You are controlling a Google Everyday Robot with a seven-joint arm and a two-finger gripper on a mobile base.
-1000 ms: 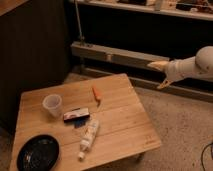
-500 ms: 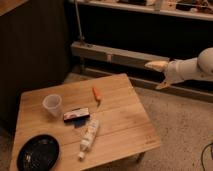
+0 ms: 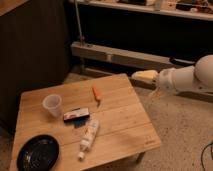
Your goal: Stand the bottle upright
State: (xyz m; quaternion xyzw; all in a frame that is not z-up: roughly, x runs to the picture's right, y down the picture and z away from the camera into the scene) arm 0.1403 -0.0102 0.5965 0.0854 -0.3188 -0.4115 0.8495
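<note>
The bottle [image 3: 89,135] is whitish and slender with a small white cap. It lies on its side near the front of the wooden table [image 3: 125,120], cap end pointing to the front left. My gripper [image 3: 148,84] hangs in the air just off the table's right edge, well above and to the right of the bottle. Its yellowish fingers [image 3: 144,76] stand apart and hold nothing.
A translucent plastic cup [image 3: 52,105] stands upright at the table's left. A dark flat packet [image 3: 76,115] lies just behind the bottle. A small orange carrot-like item [image 3: 96,93] lies near the table's back edge. A black plate [image 3: 37,153] sits at the front left corner. Shelving and a rail run behind.
My gripper has moved left and slightly up, closer to the table's right edge. Nothing on the table has moved.
</note>
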